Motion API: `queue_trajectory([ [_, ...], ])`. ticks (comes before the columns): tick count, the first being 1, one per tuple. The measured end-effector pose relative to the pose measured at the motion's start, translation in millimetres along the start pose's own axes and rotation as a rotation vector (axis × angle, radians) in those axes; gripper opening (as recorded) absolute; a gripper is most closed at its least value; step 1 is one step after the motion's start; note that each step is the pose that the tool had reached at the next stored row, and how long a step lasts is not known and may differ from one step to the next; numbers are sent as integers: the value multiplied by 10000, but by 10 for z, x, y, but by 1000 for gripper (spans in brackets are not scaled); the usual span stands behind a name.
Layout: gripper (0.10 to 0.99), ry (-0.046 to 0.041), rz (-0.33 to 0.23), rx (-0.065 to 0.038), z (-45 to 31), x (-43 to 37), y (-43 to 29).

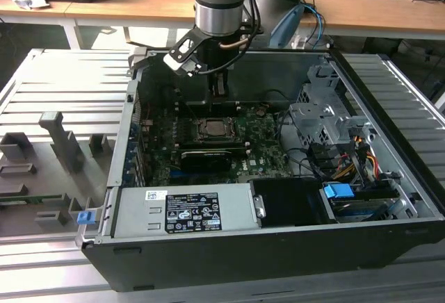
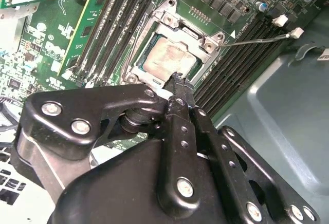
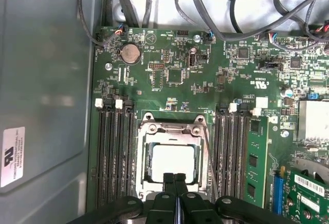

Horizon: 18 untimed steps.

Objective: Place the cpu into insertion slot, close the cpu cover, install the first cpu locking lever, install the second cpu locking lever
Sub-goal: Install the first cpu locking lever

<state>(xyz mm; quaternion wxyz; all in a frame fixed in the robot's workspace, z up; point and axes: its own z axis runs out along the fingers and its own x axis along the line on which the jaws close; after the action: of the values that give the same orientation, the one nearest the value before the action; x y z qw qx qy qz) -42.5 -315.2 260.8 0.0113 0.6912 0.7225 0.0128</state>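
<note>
Exterior view: the arm was seen reaching down into an open computer case (image 1: 389,94), with the gripper (image 1: 219,87) hung above the insertion slot (image 1: 197,129) on the green motherboard (image 1: 264,151). A bank of memory slots lay just beside the slot, on its near side. A grey power supply box (image 1: 184,209) sat at the front of the case.

In both wrist views the cpu (image 3: 172,162) (image 2: 167,59) was seen seated flat in the slot, its dull silvery face showing through the window of the cpu cover (image 3: 169,129) (image 2: 180,23). The cover had been folded down, so that its metal frame lay around the chip.

The gripper (image 3: 175,176) (image 2: 178,77) was shown with its two black fingers pressed together and nothing held between them. Their tips were placed at one edge of the socket, over the rim of the cover and the border of the chip. Whether they touched the metal could not be told.

A thin wire lever (image 3: 206,147) (image 2: 257,39) was seen running along one side of the socket, between the frame and a bank of memory slots (image 3: 234,152). Whether it was latched could not be told.
</note>
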Motion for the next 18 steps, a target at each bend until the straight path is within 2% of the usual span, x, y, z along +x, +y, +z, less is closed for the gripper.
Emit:
queue_trajectory([
  [1,106,-1,-1,0,-20,0,1],
  [2,106,0,0,0,-89,0,3],
  [7,106,-1,2,0,-154,0,5],
  [18,106,1,3,-1,-185,0,6],
])
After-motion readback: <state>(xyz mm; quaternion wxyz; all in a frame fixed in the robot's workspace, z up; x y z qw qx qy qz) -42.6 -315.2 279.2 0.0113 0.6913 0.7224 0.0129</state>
